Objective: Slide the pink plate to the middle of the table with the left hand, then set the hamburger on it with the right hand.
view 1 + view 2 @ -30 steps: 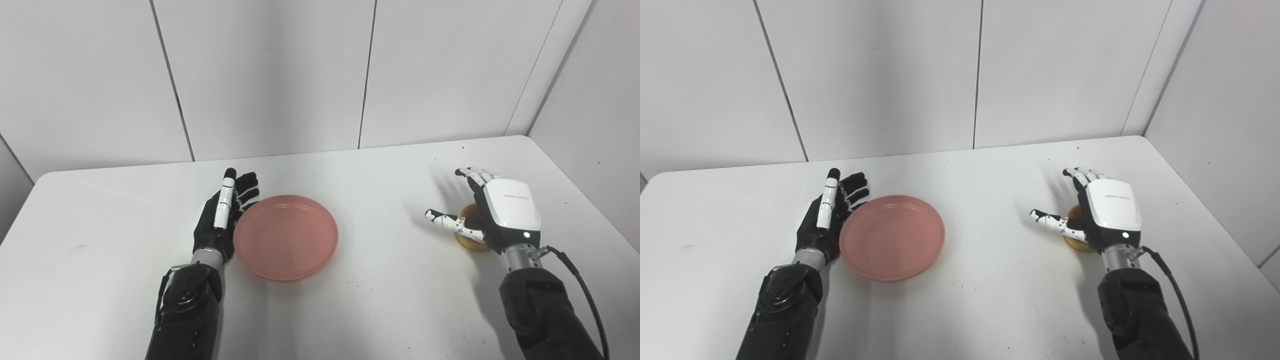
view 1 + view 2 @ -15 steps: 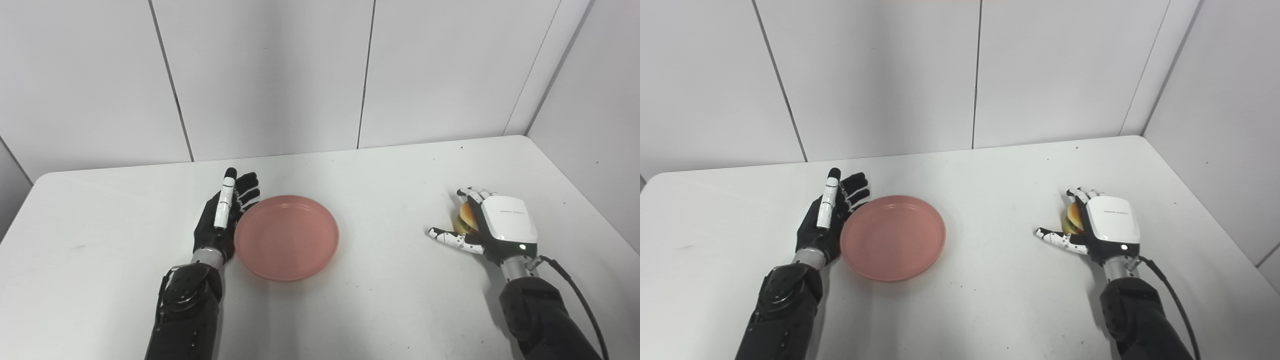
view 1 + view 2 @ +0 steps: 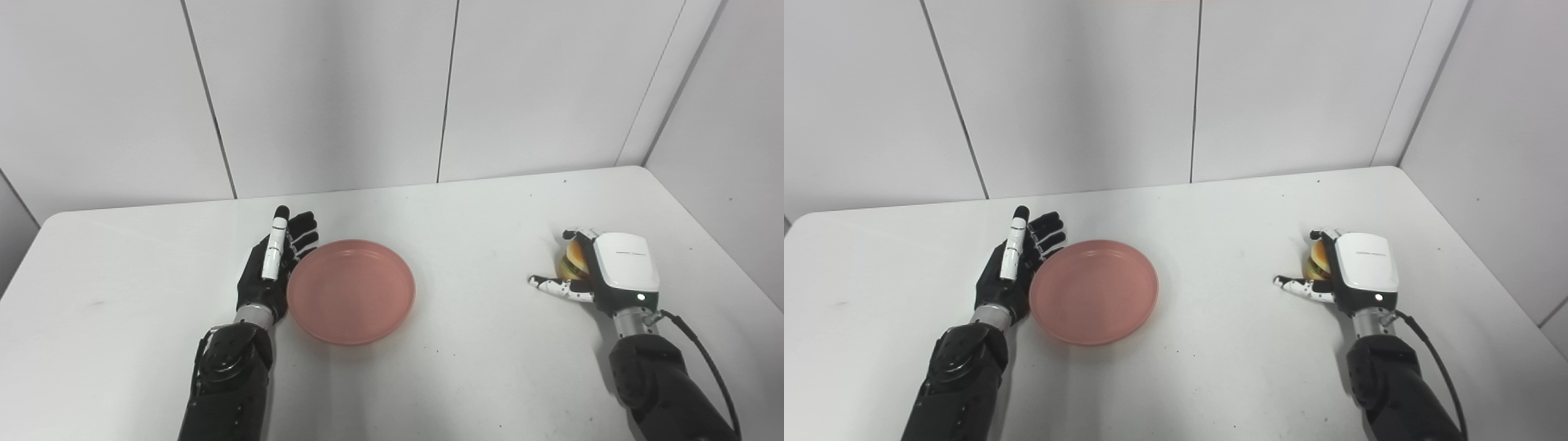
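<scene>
Two views agree, though the left eye view shows more of the layered hamburger (image 3: 1317, 264) past the right robot hand (image 3: 1356, 275), whose fingers seem curled around it, thumb apart. Round, smooth pink plate (image 3: 351, 290) lies on the white bench (image 3: 465, 361); the left robot hand (image 3: 272, 263), fingers spread, stands edge-on just beside its rim.

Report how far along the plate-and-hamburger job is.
Done: the pink plate sits near mid-table, empty, with the open left hand beside its rim. In hand: the right hand curls its fingers around the hamburger. Left: carry it over and place it on the plate.
</scene>
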`<state>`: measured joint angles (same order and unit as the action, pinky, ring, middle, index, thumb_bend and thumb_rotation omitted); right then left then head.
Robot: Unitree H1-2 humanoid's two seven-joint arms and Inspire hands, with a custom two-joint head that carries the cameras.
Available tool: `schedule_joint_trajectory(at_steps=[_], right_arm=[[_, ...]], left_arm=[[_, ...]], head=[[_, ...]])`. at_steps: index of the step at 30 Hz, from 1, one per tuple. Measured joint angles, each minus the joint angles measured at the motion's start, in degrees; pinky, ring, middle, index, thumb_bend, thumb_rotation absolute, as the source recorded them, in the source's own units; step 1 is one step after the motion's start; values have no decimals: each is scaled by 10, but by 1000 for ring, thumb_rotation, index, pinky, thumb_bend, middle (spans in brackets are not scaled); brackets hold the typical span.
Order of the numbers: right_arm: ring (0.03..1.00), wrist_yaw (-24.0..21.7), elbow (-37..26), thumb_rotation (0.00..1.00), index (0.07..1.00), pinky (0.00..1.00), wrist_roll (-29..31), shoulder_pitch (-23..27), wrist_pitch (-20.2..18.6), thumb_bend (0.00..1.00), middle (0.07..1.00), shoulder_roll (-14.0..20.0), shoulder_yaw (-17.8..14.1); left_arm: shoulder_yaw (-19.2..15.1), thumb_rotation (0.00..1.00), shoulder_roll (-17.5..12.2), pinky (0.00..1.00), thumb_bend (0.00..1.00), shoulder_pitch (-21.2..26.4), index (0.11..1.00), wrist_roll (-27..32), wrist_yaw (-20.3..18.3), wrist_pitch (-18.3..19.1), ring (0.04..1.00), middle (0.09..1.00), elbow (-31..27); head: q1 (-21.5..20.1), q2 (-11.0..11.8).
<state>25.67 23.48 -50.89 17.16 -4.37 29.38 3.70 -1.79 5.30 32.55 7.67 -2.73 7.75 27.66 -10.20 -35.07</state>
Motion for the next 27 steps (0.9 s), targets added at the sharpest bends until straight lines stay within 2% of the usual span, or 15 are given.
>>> schedule_joint_trajectory(at_steps=[5, 13, 16, 21, 22, 25, 27], right_arm=[[205, 3, 2, 554, 288, 165, 34, 1, 18, 690, 271, 5, 0], [210, 2, -11, 531, 289, 164, 50, -4, 29, 705, 275, 9, 6], [217, -7, -39, 499, 299, 171, 51, -12, 29, 712, 284, 7, 9], [222, -23, -83, 504, 315, 174, 55, -13, 29, 701, 295, 8, 7], [220, -24, -91, 469, 328, 170, 54, -13, 29, 699, 299, 8, 7], [212, -27, -123, 469, 334, 161, 53, -13, 29, 696, 297, 8, 8], [209, -29, -149, 421, 337, 155, 53, -11, 30, 697, 296, 7, 8]], left_arm=[[0, 874, 0, 763, 652, 0, 671, -1, 0, 0, 805, 785, 1], [-1, 864, 0, 767, 654, 0, 667, 0, 0, 0, 804, 778, 0], [-1, 864, 0, 768, 663, 0, 667, 0, 0, -2, 803, 778, 2], [0, 871, 0, 761, 664, 3, 670, -1, 0, -3, 805, 783, 6], [0, 880, 0, 757, 668, 4, 674, -1, 0, -4, 810, 783, 8], [1, 883, 0, 761, 672, 6, 680, -1, 0, -4, 815, 786, 11], [2, 892, 0, 763, 671, 6, 687, -3, 0, -4, 824, 792, 11]], head=[[0, 0], [5, -1], [7, -1], [11, 1], [15, 1], [19, 3], [36, 6]])
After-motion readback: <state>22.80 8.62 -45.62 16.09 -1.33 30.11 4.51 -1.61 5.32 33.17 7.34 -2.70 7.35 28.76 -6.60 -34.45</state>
